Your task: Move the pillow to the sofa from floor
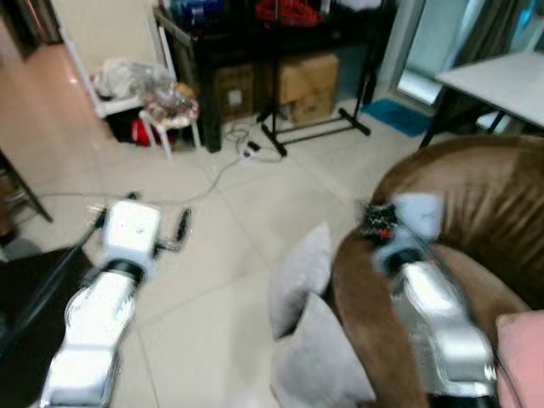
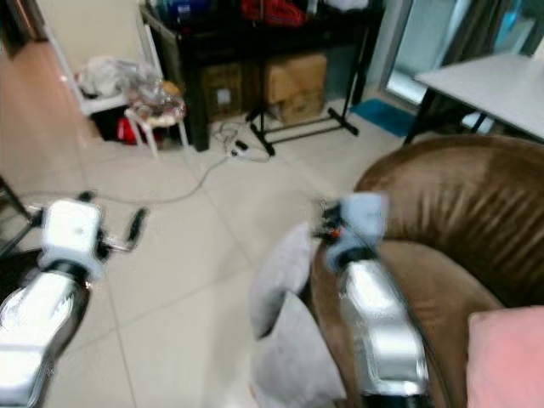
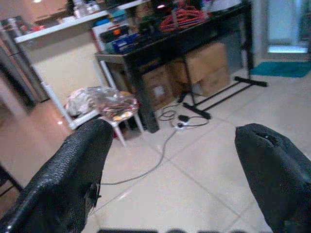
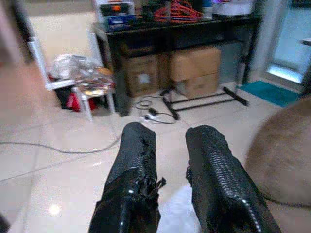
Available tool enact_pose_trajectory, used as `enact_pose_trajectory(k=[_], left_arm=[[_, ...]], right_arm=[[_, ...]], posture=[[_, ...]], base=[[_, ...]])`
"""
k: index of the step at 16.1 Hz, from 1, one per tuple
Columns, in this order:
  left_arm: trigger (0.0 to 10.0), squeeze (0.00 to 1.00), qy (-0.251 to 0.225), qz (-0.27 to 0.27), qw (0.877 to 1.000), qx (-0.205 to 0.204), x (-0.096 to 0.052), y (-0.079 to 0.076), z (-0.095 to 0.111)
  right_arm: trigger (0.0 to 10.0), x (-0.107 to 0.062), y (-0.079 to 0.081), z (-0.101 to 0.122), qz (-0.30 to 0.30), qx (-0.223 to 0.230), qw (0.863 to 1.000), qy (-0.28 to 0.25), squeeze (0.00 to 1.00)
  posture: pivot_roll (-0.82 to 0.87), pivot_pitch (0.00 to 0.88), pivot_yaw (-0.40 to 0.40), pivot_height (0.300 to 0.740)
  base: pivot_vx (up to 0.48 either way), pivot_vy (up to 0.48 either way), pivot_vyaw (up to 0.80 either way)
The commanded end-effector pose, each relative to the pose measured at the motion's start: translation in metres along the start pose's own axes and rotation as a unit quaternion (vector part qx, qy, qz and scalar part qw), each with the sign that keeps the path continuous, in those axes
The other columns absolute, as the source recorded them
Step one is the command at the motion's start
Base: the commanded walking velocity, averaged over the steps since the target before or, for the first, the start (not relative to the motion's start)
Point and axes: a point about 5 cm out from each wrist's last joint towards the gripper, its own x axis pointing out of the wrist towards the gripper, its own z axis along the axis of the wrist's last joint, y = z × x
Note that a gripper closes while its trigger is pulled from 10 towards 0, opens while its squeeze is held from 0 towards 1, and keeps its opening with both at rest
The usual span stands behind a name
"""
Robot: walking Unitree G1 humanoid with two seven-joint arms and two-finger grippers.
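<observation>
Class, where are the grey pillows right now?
In the left eye view, two grey pillows lie on the tiled floor, leaning against the brown sofa, just left of the right pincer.

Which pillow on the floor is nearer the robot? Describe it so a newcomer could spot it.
Start at the brown sofa. Two grey pillows lean against its rounded arm on the tiled floor. The nearer pillow sits lowest in the head views, in front of the upright pillow.

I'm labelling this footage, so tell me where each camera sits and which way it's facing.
Left eye, right eye: on the head, looking down at grey pillows beside the brown sofa; both silver arms show.
Left wrist: along the open left gripper toward the black table.
Right wrist: along the right gripper, fingers a small gap apart, toward that table.
All share the cardboard boxes.
</observation>
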Motion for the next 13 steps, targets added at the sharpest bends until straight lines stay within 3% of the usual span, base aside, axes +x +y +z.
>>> enact_pose_trajectory(k=[1,13], left_arm=[[10.0,0.0,-0.01,-0.01,1.0,-0.001,0.0016,-0.006,0.0027],[10.0,0.0,-0.007,-0.01,1.0,0.0,0.0009,-0.011,-0.0016]], right_arm=[[10.0,-0.0024,-0.0103,0.0043,-0.019,-0.009,1.0,-0.016,0.0],[10.0,-0.0025,-0.0113,0.0027,-0.025,-0.022,0.999,-0.024,0.0]], posture=[[-0.13,0.0,0.025,0.726],[-0.14,0.0,0.024,0.617]], base=[[0.0,0.0,0.0],[0.0,0.0,0.0]])
